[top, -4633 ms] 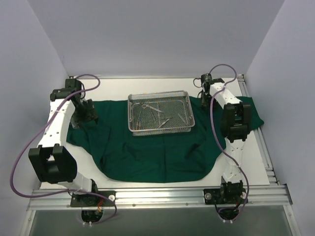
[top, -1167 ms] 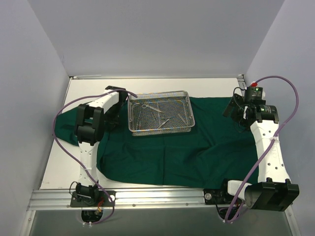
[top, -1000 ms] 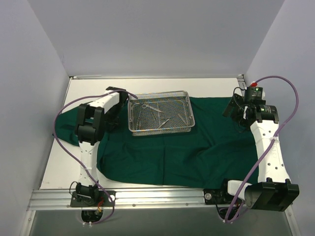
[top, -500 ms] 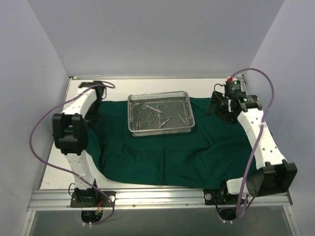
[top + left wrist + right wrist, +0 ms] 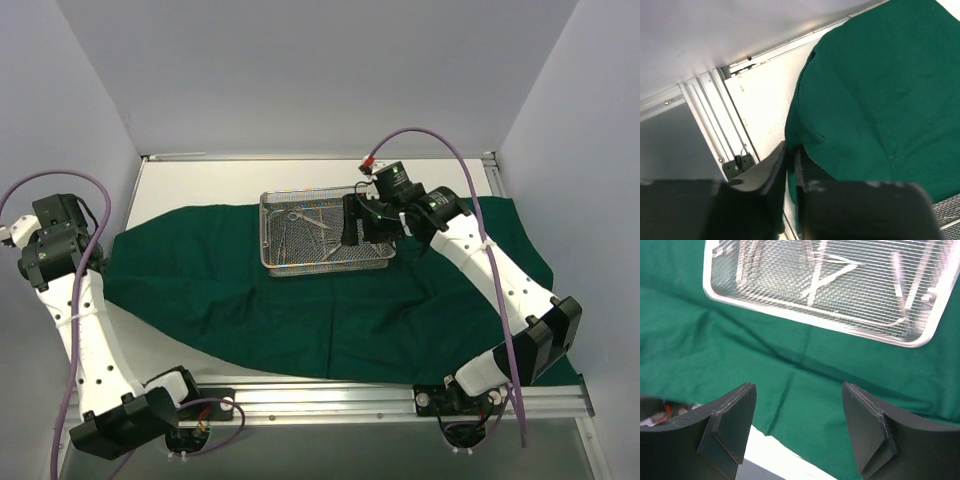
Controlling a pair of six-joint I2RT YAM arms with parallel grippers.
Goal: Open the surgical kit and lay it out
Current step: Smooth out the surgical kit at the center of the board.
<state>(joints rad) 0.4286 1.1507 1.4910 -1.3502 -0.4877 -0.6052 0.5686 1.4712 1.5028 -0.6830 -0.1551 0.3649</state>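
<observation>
The surgical kit's dark green cloth (image 5: 330,310) lies spread across the table. The silver wire-mesh tray (image 5: 272,262) stands on it at the back centre, with several slim steel instruments (image 5: 310,225) inside. My left gripper (image 5: 92,265) is at the far left, at the cloth's left edge. In the left wrist view its jaws (image 5: 790,156) are pinched on a thin fold of the cloth (image 5: 880,100). My right gripper (image 5: 352,225) hovers over the tray's right end. It stands open (image 5: 797,390) and empty above the cloth (image 5: 805,390), and the tray (image 5: 790,307) shows beyond its fingertips.
White table surface (image 5: 210,180) shows behind and beside the cloth. An aluminium rail (image 5: 330,395) runs along the near edge, and another rail (image 5: 705,115) lies by the left gripper. Grey walls close in on the left, right and back.
The left arm has swung out to the far left, drawing the cloth's left edge with it. The right arm has moved from the right side to above the tray.
</observation>
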